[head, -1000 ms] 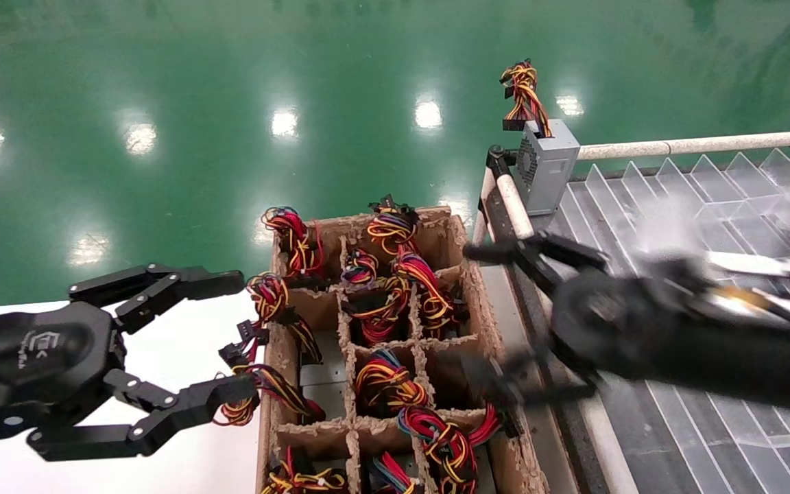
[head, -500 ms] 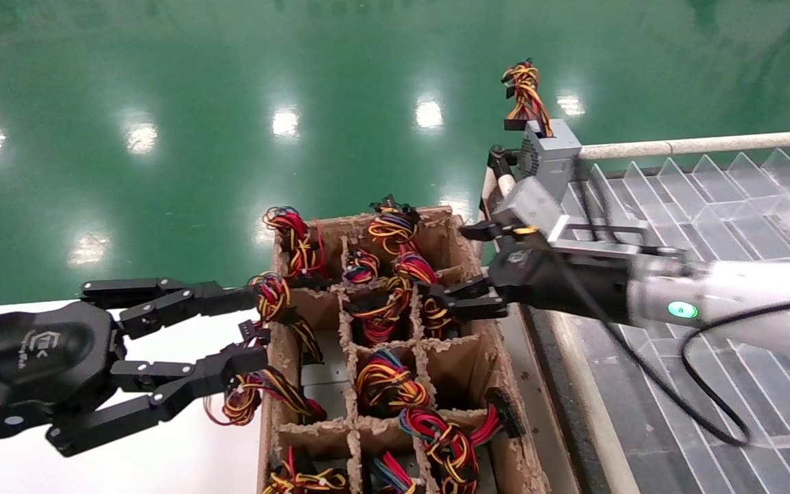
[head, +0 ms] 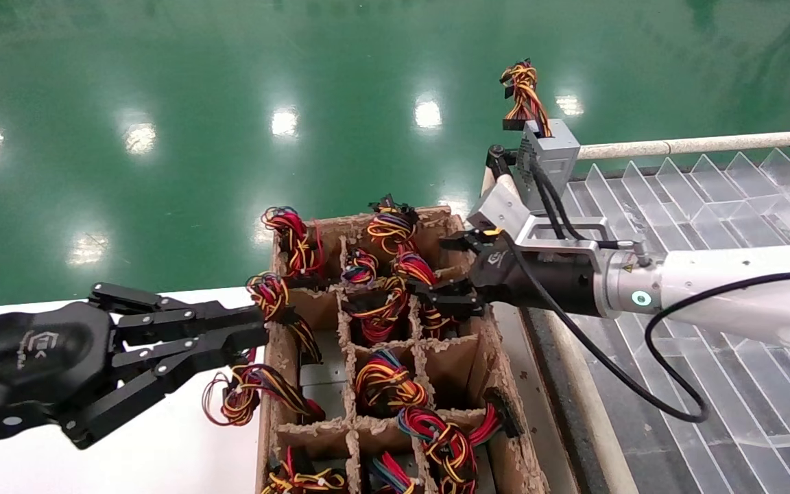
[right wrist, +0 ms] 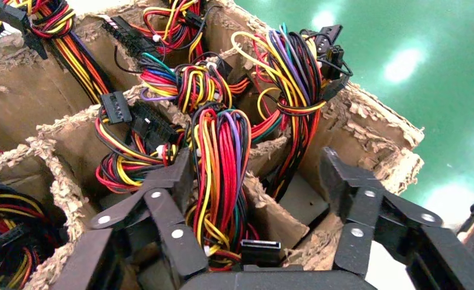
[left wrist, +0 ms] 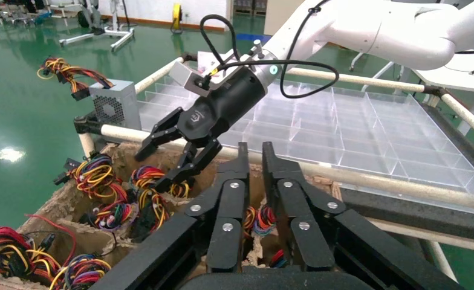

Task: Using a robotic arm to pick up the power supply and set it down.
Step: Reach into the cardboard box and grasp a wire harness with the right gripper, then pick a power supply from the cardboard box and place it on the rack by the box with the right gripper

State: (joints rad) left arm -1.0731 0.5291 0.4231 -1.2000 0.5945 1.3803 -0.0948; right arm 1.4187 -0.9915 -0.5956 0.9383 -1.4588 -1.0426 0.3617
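Head view: right hand (head: 451, 273) spread above wire bundle (head: 429, 288); left hand (head: 241, 334) clenched.

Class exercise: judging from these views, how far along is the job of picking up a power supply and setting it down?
Done: one supply stands at the clear tray's corner. In hand: the right gripper, jaws open, straddles a wire bundle in the cardboard box, nothing gripped yet. The left gripper, nearly shut, waits beside the box. Left: grasp, lift, set down.
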